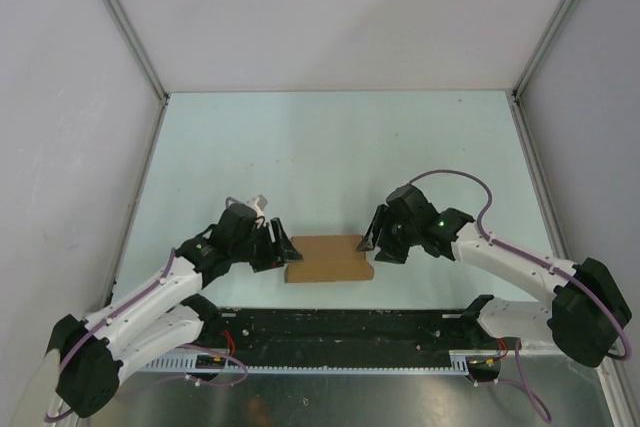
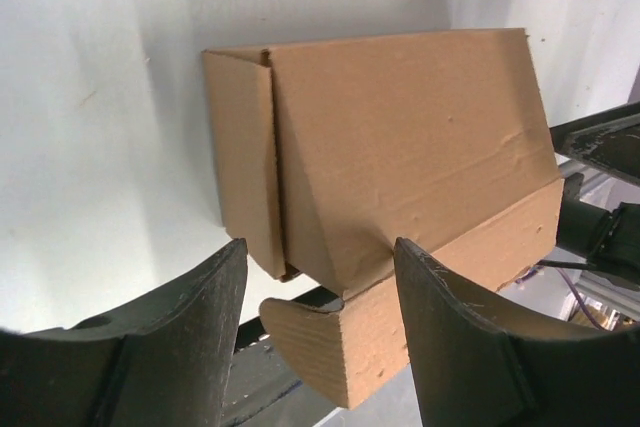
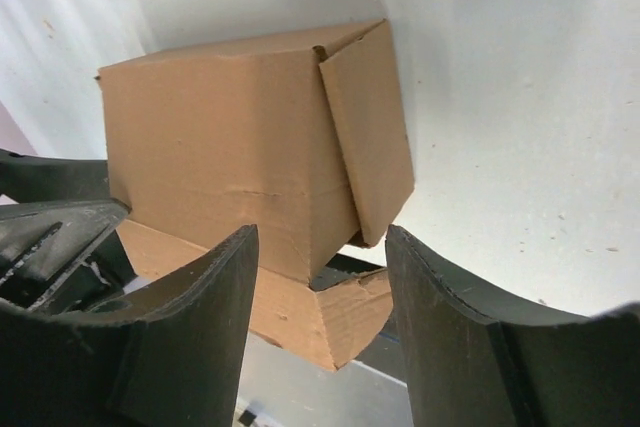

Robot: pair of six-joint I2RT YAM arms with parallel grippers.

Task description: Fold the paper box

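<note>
The brown paper box [image 1: 328, 258] sits near the table's front edge as a small, mostly folded rectangular box. My left gripper [image 1: 283, 250] is open at its left end. In the left wrist view the box [image 2: 400, 147] fills the middle of the frame, and a rounded loose flap [image 2: 335, 342] sticks out between the open fingers [image 2: 455, 337]. My right gripper [image 1: 368, 243] is open at the box's right end. In the right wrist view the box [image 3: 220, 137] shows a side flap [image 3: 368, 127] and a lower loose flap [image 3: 345, 317] between the open fingers [image 3: 440, 327].
The pale table [image 1: 340, 147] is bounded by white walls and metal posts at the back corners. A black rail [image 1: 340, 327] with the arm bases runs along the front edge just below the box.
</note>
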